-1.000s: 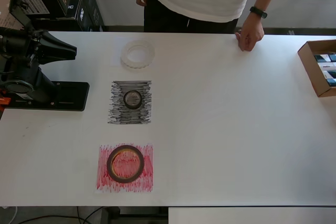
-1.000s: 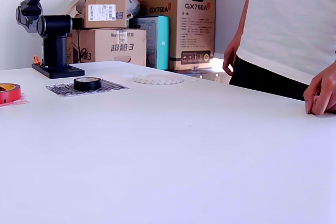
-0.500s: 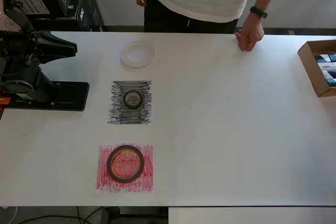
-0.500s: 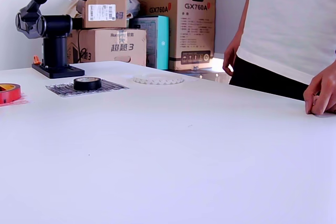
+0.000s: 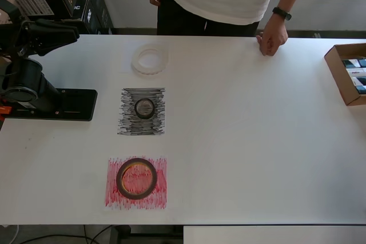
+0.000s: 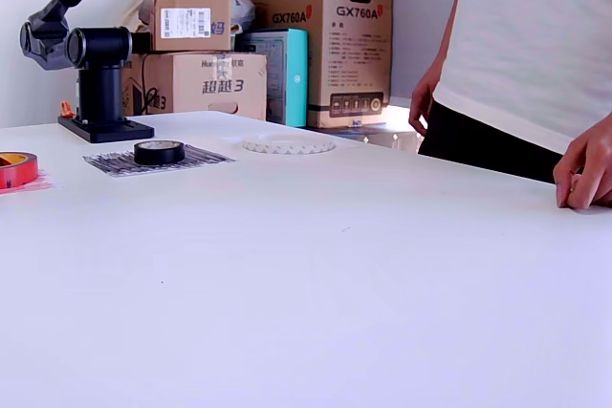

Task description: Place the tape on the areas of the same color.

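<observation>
Three tape rolls lie flat on the tabletop (image 5: 257, 141).
Black roll (image 5: 144, 107) on black patch (image 5: 141, 112); red-brown roll (image 5: 136, 178) on red patch (image 5: 136, 183); white roll (image 5: 150, 60) beyond black patch. End effector (image 5: 68, 30) empty above arm base (image 5: 54, 104); opening cannot be told.

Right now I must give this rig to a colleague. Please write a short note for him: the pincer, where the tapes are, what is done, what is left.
Pincer: folded back over the arm's base at the overhead view's left, holding nothing; open or shut cannot be told.
Black tape roll: lying on the black scribbled patch.
Red-brown tape roll: lying on the red scribbled patch.
White tape roll: flat near the table's far edge, on a faint white sheet.
Done: all three rolls appear to sit on matching colors.
Left: seemingly nothing; confirm the white one, as its sheet barely shows.
A person's hand rests on the table edge.
</observation>
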Robot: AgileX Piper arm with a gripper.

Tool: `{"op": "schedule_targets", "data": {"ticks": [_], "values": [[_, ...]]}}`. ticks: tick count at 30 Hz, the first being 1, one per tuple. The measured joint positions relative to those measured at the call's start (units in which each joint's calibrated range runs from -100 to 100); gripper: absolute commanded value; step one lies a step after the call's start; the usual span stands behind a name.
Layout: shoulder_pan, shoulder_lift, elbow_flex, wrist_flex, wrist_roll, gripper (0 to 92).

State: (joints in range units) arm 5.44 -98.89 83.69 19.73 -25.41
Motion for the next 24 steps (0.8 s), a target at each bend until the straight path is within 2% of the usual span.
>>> {"op": "schedule_targets", "data": {"ticks": [3, 8, 15, 24], "values": [[1.3, 0.0, 0.3, -3.9, 0.0, 17.2], [1.5, 0.0, 3.2, -9.7, 0.0, 0.0], [0.0, 0.0, 7.2, -14.9, 0.0, 0.0], [-0.9, 0.0, 12.1, -15.1, -3.3, 0.0]]}}
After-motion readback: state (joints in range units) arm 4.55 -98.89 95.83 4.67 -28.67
